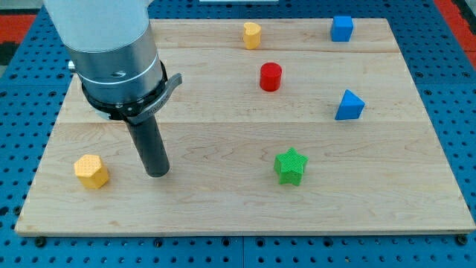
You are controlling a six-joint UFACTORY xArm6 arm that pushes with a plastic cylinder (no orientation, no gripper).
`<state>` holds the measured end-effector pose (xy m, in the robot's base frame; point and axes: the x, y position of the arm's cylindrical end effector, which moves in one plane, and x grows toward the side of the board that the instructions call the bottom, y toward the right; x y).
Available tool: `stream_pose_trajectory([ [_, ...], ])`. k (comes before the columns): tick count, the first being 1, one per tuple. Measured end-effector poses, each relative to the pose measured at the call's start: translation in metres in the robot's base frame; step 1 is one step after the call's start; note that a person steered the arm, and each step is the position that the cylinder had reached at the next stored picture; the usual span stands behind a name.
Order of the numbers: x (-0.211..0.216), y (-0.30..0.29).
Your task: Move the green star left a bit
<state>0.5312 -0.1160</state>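
The green star (290, 166) lies on the wooden board (238, 216), right of the middle and toward the view's bottom. My tip (157, 173) rests on the board far to the star's left, at about the same height in the view. It touches no block. The orange hexagonal block (91, 171) sits a short way to the tip's left.
A red cylinder (271, 77) stands above the star. A blue triangular block (349, 105) is at the right. A blue cube (341, 28) and a yellow block (252, 35) sit near the view's top edge. The arm's grey body (111, 52) covers the top left.
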Motion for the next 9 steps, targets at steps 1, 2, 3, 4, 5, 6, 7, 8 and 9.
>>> stream_pose_trajectory([
  [1, 0.0, 0.031],
  [2, -0.005, 0.069],
  [3, -0.028, 0.111],
  [4, -0.039, 0.177],
  [5, -0.04, 0.235],
  [6, -0.022, 0.243],
  [7, 0.004, 0.237],
  [8, 0.004, 0.213],
  [9, 0.004, 0.147],
])
